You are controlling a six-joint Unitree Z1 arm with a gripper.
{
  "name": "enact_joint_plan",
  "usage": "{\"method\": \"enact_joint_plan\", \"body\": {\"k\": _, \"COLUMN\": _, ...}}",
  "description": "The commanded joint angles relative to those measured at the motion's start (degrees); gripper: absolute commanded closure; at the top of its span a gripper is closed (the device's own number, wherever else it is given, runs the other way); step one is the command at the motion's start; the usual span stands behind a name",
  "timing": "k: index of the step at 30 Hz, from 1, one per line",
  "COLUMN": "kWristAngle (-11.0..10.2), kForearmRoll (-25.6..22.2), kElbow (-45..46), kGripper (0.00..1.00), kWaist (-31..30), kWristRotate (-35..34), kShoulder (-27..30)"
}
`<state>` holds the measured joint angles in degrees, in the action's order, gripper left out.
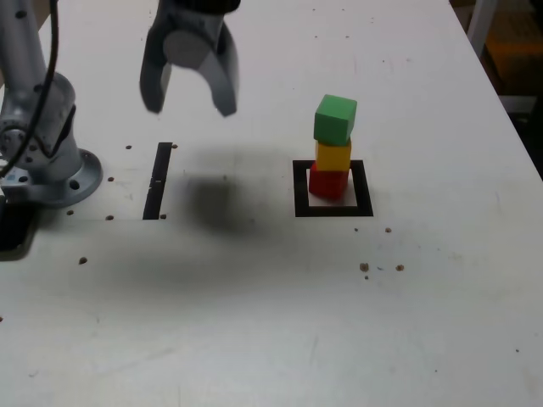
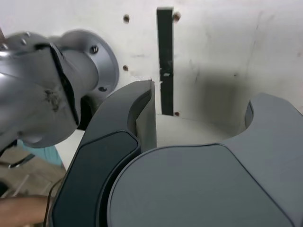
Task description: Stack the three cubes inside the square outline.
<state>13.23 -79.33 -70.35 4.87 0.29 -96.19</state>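
I found the small matte green cube [image 1: 336, 118] atop the yellow cube [image 1: 333, 155] and red cube [image 1: 328, 181], inside the thick black square outline [image 1: 333, 209]. The grey gripper [image 1: 190, 98] hung spread and empty, well apart; stacking looked complete, leaving only retraction.

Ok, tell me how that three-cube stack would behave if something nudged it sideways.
The stack would probably topple rather than slide: it is tall and narrow. The green cube looks twisted and slightly offset on the yellow cube, so it would likely fall first. The red cube, flat inside the square outline, seems steadiest.
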Motion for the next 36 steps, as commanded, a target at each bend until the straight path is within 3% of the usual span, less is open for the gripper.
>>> {"method": "enact_joint_plan", "body": {"k": 1, "kWristAngle": 0.6, "kForearmRoll": 0.9, "kElbow": 1.1, "kGripper": 0.27, "kWaist": 0.1, "kWristRotate": 0.1, "kShoulder": 0.3}}
{"method": "enact_joint_plan", "body": {"k": 19, "kWristAngle": 12.2, "kForearmRoll": 16.9, "kElbow": 16.7, "kGripper": 0.28, "kWaist": 0.1, "kWristRotate": 8.0, "kShoulder": -1.4}}
{"method": "enact_joint_plan", "body": {"k": 36, "kWristAngle": 12.4, "kForearmRoll": 23.1, "kElbow": 20.1, "kGripper": 0.26, "kWaist": 0.1, "kWristRotate": 10.5, "kShoulder": -1.4}}
